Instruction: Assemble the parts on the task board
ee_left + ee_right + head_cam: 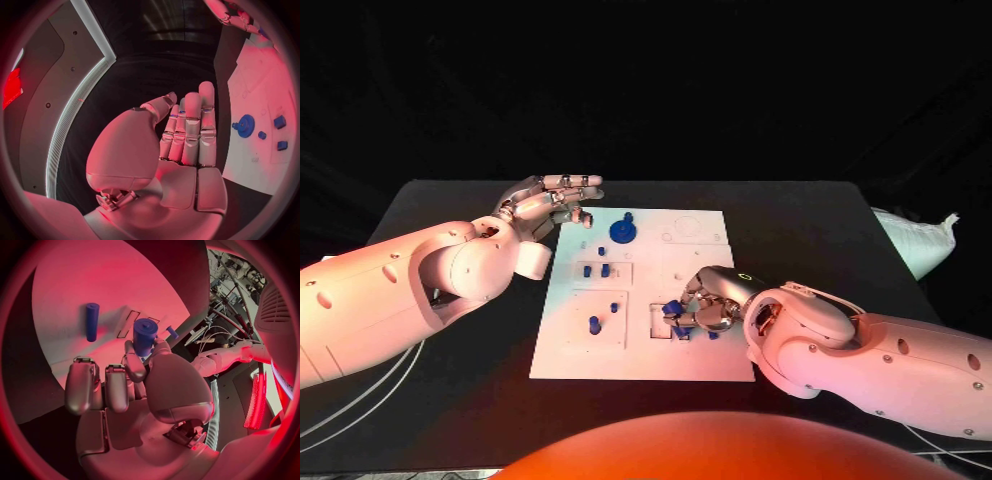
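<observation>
Black tabletop, dark surround; white task board [574,355] lies flat at centre.

Left hand [548,205]: hovers at the board's far-left corner, just off its edge. In the left wrist view the fingers [190,132] lie straight and side by side, palm bare, nothing held. Judgement: parked clear of the work, so the board is open to the other arm.

Board, left to right: a blue gear [623,232] stands near the far edge, close to the idle hand. Two small blue pegs [596,270] sit in a framed recess below it. One longer blue peg [594,324] sits in the next recess toward the robot.

Right hand [698,308]: down on the near-right part of the board, fingers curled around a short blue cylinder [144,336], pinched at its lower end. Cylinder points toward the board surface, near a drawn rectangle. Judgement: held upright for insertion into a seat there; whether it has reached the board I cannot tell. A small blue piece [713,335] lies just beside this hand.
</observation>
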`<state>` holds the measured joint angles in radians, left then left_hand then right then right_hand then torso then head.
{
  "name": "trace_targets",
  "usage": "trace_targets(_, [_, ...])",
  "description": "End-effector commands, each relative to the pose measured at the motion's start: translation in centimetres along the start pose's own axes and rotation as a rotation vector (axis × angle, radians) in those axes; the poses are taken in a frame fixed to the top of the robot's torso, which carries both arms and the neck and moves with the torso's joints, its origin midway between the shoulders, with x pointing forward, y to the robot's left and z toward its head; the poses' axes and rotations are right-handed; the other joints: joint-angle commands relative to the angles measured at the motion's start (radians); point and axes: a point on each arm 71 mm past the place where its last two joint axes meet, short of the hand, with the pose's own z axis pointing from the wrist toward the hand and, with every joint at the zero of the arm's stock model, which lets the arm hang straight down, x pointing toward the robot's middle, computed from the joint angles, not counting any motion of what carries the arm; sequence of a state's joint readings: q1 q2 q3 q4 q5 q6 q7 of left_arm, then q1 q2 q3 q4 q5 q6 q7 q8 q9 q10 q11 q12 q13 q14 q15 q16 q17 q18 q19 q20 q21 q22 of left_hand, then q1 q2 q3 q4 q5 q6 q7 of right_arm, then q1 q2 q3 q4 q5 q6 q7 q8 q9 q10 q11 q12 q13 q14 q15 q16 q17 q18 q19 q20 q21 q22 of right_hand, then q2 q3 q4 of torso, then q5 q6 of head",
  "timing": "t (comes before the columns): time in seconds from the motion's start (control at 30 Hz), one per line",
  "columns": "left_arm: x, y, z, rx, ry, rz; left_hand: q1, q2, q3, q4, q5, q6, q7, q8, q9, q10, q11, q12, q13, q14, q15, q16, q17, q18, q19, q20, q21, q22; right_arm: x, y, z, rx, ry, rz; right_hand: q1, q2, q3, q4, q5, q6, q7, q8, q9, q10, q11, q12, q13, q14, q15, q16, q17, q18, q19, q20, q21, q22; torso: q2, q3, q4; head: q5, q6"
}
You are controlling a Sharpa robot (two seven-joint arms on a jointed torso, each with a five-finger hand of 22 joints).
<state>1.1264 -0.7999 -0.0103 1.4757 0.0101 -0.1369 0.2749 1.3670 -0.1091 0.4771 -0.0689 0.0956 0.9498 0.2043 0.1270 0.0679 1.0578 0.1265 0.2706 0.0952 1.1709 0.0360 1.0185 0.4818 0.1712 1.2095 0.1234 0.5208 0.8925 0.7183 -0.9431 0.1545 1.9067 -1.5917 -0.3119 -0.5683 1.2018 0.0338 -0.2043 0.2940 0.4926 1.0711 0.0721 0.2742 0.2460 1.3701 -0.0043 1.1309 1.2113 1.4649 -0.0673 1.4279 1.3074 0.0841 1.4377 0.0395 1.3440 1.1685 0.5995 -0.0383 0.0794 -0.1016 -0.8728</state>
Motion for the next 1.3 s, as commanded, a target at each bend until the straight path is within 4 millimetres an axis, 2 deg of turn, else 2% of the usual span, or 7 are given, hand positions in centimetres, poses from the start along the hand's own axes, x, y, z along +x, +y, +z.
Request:
trace_targets(0.03, [0.26, -0.03, 0.04, 0.004, 0.019, -0.012, -0.004, 0.011, -0.008, 0.003, 0.006, -0.009, 0.002, 0.006, 0.001, -0.009, -0.001, 0.007, 0.000, -0.004, -0.004, 0.005, -0.002, 0.010, -0.009, 0.001, -0.005, -0.002, 0.70, 0.05, 0.12, 0.020, 0.082, -0.029, -0.023, 0.008, -0.009, -0.001, -0.010, 0.008, -0.003, 0.004, 0.007, 0.006, -0.003, -0.007, -0.003, 0.066, -0.009, 0.005, 0.025, -0.005, 0.002, -0.008, 0.005, 0.001, 0.000, -0.0008, 0.0004, 0.001, 0.000])
trace_targets(0.43, [0.30, -0.02, 0.05, 0.003, 0.021, -0.012, -0.004, 0.011, -0.008, 0.003, 0.006, -0.009, 0.002, 0.006, 0.001, -0.009, -0.001, 0.007, 0.000, -0.004, -0.004, 0.005, -0.002, 0.010, -0.009, 0.001, -0.005, -0.002, 0.60, 0.50, 0.54, 0.016, 0.041, -0.032, -0.032, 0.013, -0.014, -0.001, -0.025, 0.009, -0.004, 0.005, 0.011, 0.007, -0.005, -0.010, -0.003, 0.066, -0.010, 0.005, 0.025, -0.005, 0.002, -0.009, 0.004, 0.000, 0.000, 0.0007, -0.0006, 0.009, 0.000])
trace_targets(0.53, [0.31, -0.02, 0.05, 0.002, 0.022, -0.013, -0.004, 0.011, -0.008, 0.003, 0.006, -0.009, 0.002, 0.006, 0.001, -0.009, -0.001, 0.007, 0.000, -0.004, -0.004, 0.005, -0.002, 0.010, -0.009, 0.001, -0.005, -0.002, 0.53, 0.57, 0.60, 0.014, 0.031, -0.033, -0.049, 0.019, -0.028, -0.003, -0.088, 0.010, -0.005, 0.005, 0.019, 0.009, -0.006, -0.013, -0.002, 0.066, -0.011, 0.005, 0.026, -0.005, 0.002, -0.010, 0.004, 0.001, 0.001, 0.0009, -0.0004, 0.010, 0.000])
trace_targets(0.67, [0.32, -0.01, 0.05, 0.001, 0.022, -0.013, -0.004, 0.011, -0.008, 0.003, 0.006, -0.009, 0.002, 0.006, 0.001, -0.009, -0.001, 0.007, 0.000, -0.004, -0.004, 0.005, -0.002, 0.010, -0.009, 0.001, -0.005, -0.002, 0.46, 0.65, 0.67, 0.012, 0.023, -0.036, -0.085, 0.028, -0.055, -0.003, -0.208, 0.010, -0.005, 0.005, 0.029, 0.011, -0.006, -0.015, 0.001, 0.065, -0.012, 0.005, 0.025, -0.005, 0.002, -0.011, 0.004, 0.002, 0.001, 0.0008, -0.0014, 0.011, 0.000])
trace_targets(0.9, [0.34, 0.00, 0.06, 0.000, 0.024, -0.013, -0.004, 0.011, -0.008, 0.003, 0.006, -0.009, 0.002, 0.006, 0.001, -0.009, -0.001, 0.007, 0.000, -0.004, -0.004, 0.005, -0.002, 0.010, -0.009, 0.001, -0.005, -0.002, 0.47, 0.66, 0.77, 0.011, 0.028, -0.047, -0.139, 0.040, -0.089, -0.001, -0.287, 0.011, -0.006, 0.005, 0.042, 0.012, -0.006, -0.021, 0.003, 0.066, -0.012, 0.005, 0.025, -0.005, 0.003, -0.011, 0.004, 0.003, 0.000, 0.0003, -0.0019, 0.011, 0.000])
trace_targets(1.1, [0.35, 0.01, 0.04, -0.002, 0.026, -0.014, -0.004, 0.011, -0.008, 0.003, 0.006, -0.009, 0.002, 0.006, 0.001, -0.009, -0.001, 0.007, 0.000, -0.004, -0.004, 0.005, -0.002, 0.010, -0.009, 0.001, -0.005, -0.002, 0.50, 0.60, 0.81, 0.011, 0.035, -0.064, -0.231, 0.028, -0.121, -0.001, -0.426, 0.006, -0.004, 0.002, 0.054, 0.003, -0.004, -0.045, -0.008, 0.064, -0.011, 0.000, 0.019, -0.005, 0.000, -0.010, 0.000, -0.002, -0.001, 0.0001, -0.0021, 0.011, 0.000])
trace_targets(1.3, [0.31, 0.01, 0.00, -0.004, 0.027, -0.014, -0.004, 0.011, -0.008, 0.003, 0.006, -0.009, 0.002, 0.006, 0.001, -0.009, -0.001, 0.007, 0.000, -0.004, -0.004, 0.005, -0.002, 0.010, -0.009, 0.001, -0.005, -0.002, 0.44, 0.67, 0.72, 0.005, 0.031, -0.070, -0.250, 0.016, -0.108, -0.001, -0.430, 0.006, -0.005, 0.002, 0.059, 0.004, -0.004, -0.046, -0.006, 0.064, -0.010, 0.000, 0.021, -0.005, 0.000, -0.010, 0.000, -0.001, 0.001, 0.0010, -0.0019, 0.011, 0.000])
